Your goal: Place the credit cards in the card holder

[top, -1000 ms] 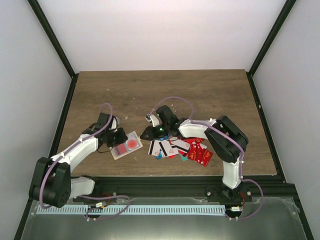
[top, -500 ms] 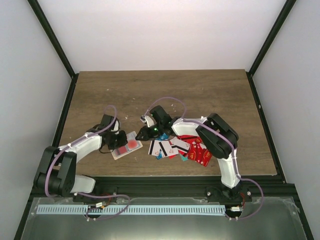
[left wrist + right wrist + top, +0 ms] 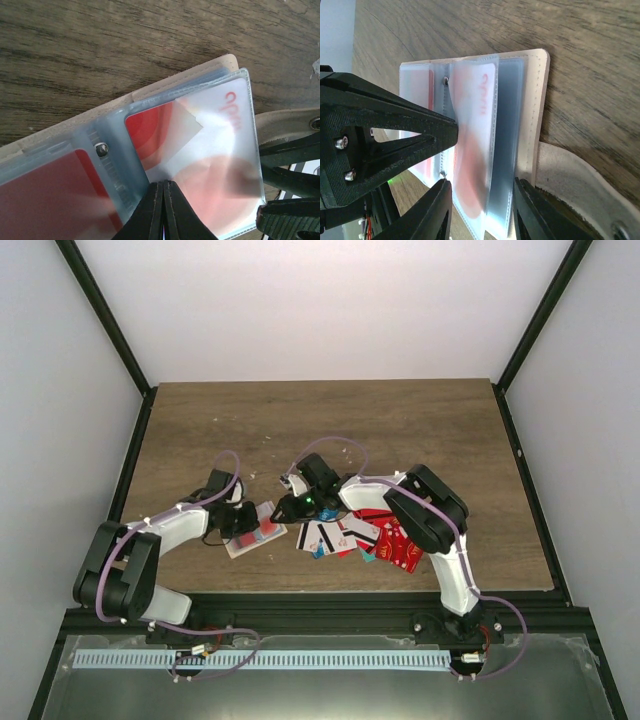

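Our closed left gripper (image 3: pixel 163 184) touched clear plastic sleeves (image 3: pixel 220 145) in the beige leather card holder (image 3: pixel 540 100); our open right gripper (image 3: pixel 482 197) straddled them.

Tabletop (image 3: pixel 400 420): dark brown wood grain, a few pale scuffs near its middle. Plain white walls (image 3: pixel 320 310) behind and on both sides. Black frame posts (image 3: pixel 100 310) rise from the far corners. Even, diffuse light, soft shadows.

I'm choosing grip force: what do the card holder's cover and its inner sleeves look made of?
Cover: beige, matte, with a stitched edge; probably leather or an imitation. Inner sleeves: clear, glossy, soft-looking plastic; the red card shows through.
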Available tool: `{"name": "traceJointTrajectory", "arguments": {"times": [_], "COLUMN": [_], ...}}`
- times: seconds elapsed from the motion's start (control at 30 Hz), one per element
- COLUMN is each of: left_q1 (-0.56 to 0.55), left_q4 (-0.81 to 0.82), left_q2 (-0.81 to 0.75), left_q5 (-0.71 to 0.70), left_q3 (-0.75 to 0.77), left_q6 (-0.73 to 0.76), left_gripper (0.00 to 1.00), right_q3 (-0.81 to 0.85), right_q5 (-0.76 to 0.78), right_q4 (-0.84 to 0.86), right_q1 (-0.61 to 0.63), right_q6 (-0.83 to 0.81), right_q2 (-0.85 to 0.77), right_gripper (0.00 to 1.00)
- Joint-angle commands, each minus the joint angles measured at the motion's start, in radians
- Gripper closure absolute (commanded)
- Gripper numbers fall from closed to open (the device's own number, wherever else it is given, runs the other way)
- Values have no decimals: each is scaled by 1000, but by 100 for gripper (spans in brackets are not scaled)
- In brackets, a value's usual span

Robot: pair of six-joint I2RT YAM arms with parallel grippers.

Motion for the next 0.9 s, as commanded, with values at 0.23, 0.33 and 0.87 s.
{"name": "traceJointTrajectory", "arguments": {"times": [0.23,0.33,0.87], "left_q1": [-19,-18,-18], "left_q4": [5,5,-152], "left_q2": [32,26,-149], "left_q5": [-17,-18,-71], "left_q3": [-30,-32,55], "left_q6": [2,0,-13], "left_gripper": [96,96,86], "right_q3": [50,56,114], "right_q5": [-45,-54,-70], "right_q4": [-1,-1,-26], "right_q1": [18,24,66], "right_q6": [6,7,20], "right_q2": [13,17,15], "right_gripper": [65,68,70]}}
